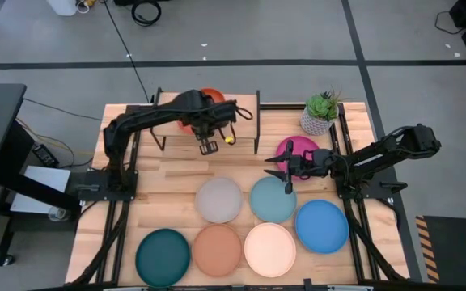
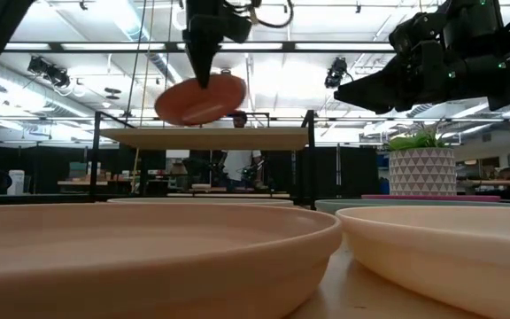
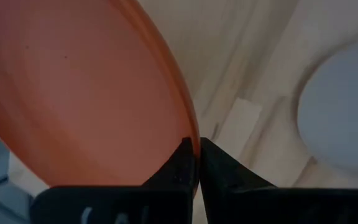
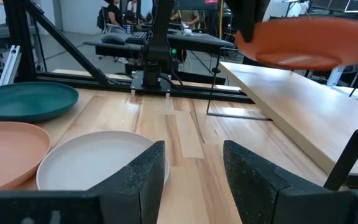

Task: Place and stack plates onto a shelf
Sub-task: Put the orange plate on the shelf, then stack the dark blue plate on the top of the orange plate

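Terracotta plate point(image 2: 140, 252) lay nearest my low camera on the bench point(image 1: 176, 198); my left gripper point(image 2: 204, 78) pinched the orange plate point(image 2: 202, 99) above the shelf point(image 2: 206, 137); right gripper point(image 4: 191, 168) hovered wide.

Shelf point(image 1: 207, 137) sits at the far edge of the desk point(image 1: 176, 174), left of centre. Held plate point(image 2: 200, 100) is above the shelf top, tilted, pinched at its rim in the left gripper point(image 3: 194, 146); looks clear of the plank, but hard to be sure. Plant pot point(image 1: 319, 121) is in the far right corner. Lone plate point(image 1: 298, 148) lies just near of the pot, right of the shelf. Right gripper point(image 4: 194, 162) hangs beside that plate, on its near-left side. Middle row, left to right: plate A point(image 1: 219, 200), plate B point(image 1: 272, 202), plate C point(image 1: 322, 226), C set nearer. Near row, left to right: plate D point(image 1: 163, 257), plate E point(image 1: 217, 249), plate F point(image 1: 269, 249).
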Available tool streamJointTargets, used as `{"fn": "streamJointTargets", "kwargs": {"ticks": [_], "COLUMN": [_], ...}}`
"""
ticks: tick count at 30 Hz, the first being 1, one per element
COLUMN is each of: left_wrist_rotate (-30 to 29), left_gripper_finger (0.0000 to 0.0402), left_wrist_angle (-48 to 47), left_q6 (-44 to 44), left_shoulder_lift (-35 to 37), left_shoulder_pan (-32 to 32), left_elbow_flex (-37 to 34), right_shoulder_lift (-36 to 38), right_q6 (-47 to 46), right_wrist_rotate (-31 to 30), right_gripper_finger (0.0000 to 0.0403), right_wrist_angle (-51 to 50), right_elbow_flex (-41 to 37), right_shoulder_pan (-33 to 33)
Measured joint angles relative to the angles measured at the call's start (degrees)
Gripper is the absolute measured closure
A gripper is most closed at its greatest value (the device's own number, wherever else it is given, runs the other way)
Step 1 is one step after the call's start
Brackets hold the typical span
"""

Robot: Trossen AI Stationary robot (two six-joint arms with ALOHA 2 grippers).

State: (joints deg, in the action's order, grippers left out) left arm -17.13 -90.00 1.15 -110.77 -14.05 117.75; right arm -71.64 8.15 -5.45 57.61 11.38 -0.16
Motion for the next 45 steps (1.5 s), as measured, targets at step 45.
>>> {"fn": "streamJointTargets", "kwargs": {"ticks": [45], "left_wrist_rotate": [-6.4], "left_gripper_finger": [0.0271], "left_wrist_angle": [0.0], "left_q6": [3.1], "left_shoulder_lift": [7.7], "left_shoulder_pan": [1.1], "left_elbow_flex": [-16.5], "right_shoulder_lift": [0.0], "right_q6": [-1.7], "right_wrist_rotate": [0.0], "right_gripper_finger": [0.0233], "right_wrist_angle": [-1.8], "right_elbow_flex": [0.0], "right_shoulder_pan": [0.0]}}
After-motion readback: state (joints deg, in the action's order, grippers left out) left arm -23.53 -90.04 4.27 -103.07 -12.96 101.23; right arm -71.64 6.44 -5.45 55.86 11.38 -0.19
